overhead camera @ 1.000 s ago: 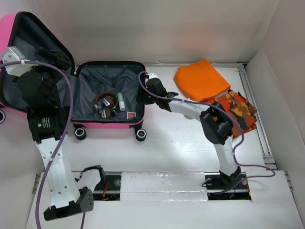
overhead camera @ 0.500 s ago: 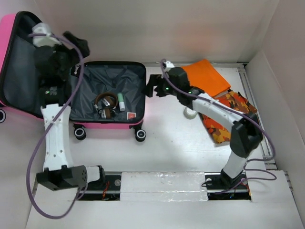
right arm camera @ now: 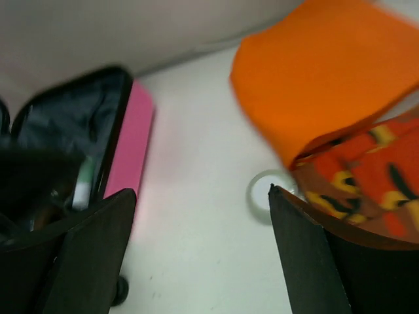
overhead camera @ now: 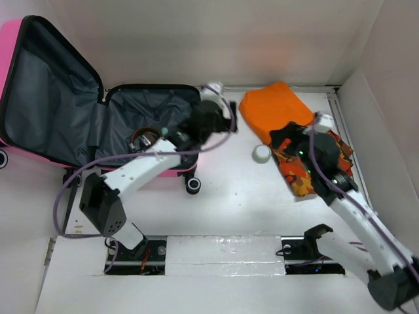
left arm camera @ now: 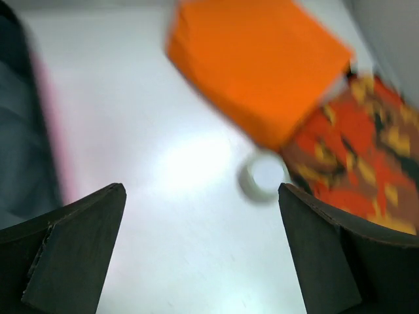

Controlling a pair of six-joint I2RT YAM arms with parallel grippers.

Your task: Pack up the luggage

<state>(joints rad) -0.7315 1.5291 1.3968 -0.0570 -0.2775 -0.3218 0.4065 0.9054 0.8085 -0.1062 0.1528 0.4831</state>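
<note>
Your pink luggage [overhead camera: 124,114] lies open at the far left of the bench [overhead camera: 229,196], lid raised, while your left pincer [left arm camera: 203,258] and right pincer [right arm camera: 203,258] both hang spread wide and empty.

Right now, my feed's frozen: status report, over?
Left gripper open, empty. Right gripper open, empty. Luggage open, partly packed. Small white round item loose beside orange cloth.

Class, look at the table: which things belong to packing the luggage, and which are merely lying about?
Probably for the job: luggage, orange cloth, patterned cloth, small white pot, brown strap already inside.
Merely lying about: shiny strip between the arm bases.
</note>
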